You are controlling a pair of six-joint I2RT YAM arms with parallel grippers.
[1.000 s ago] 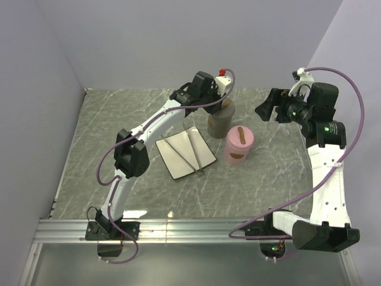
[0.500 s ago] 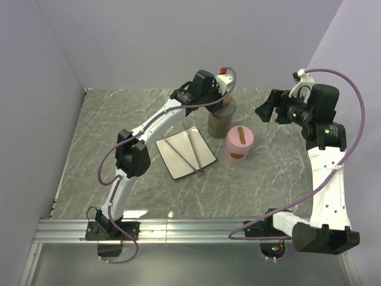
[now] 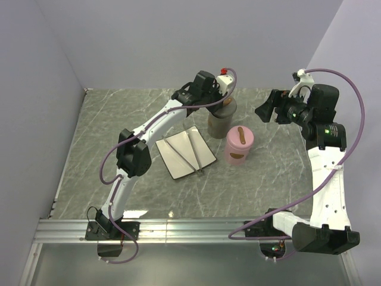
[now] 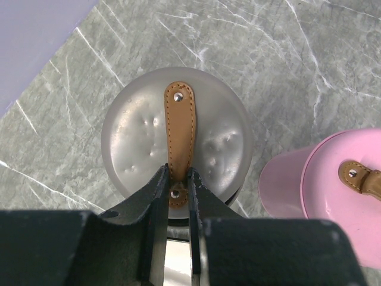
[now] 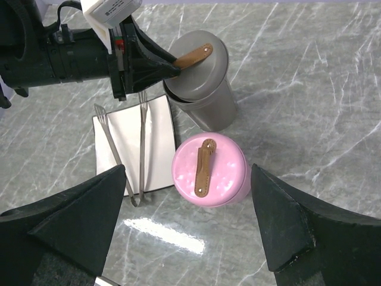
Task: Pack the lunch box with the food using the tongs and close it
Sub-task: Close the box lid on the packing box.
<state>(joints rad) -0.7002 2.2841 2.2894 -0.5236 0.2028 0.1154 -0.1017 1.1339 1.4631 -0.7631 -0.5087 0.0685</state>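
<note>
A grey round lunch box stands at the back middle, its lid crossed by a tan leather strap. My left gripper is shut on the near end of that strap, also visible in the right wrist view as the left gripper. Whether the lid is lifted off the rim I cannot tell. The thin silver tongs lie on a white square plate. My right gripper hangs open high above the table. The food is out of view.
A pink round container with its own brown strap stands shut just right of the plate and in front of the grey box. Lavender-grey walls border the marble table at the left and back.
The left arm's elbow has shifted very slightly towards the near right. Both grippers and the containers stand as before.
</note>
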